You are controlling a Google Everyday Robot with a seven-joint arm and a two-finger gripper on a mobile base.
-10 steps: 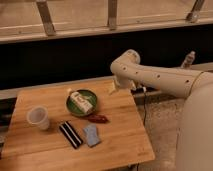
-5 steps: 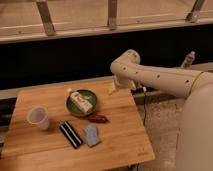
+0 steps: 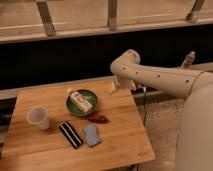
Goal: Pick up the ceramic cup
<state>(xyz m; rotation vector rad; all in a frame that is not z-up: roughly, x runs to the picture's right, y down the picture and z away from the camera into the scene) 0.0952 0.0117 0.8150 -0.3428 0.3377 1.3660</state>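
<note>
The ceramic cup [image 3: 39,117] stood upright near the left edge of the wooden table [image 3: 122,132], its wide rim open to the ceiling, apart from everything else. To its right lay a green plate [image 3: 93,101] carrying a pale carton [image 3: 80,101]. In front of the plate were a small red packet [image 3: 98,118], a black bar-shaped object [image 3: 71,134] and a blue-grey pad [image 3: 91,135].

The gripper [image 3: 114,90] hung below the bent white arm [image 3: 160,80], over the table's far edge just right of the plate and well apart from the cup. It was open.

The cup looked light, stiff and smooth-walled, so probably slippery. Its taper suggested a grasp across the upper wall just under the rim, or one jaw inside and one outside the rim. The approach would likely have to pass over or around the plate, and the squeeze would need to be moderate and centred to avoid tipping the cup.
</note>
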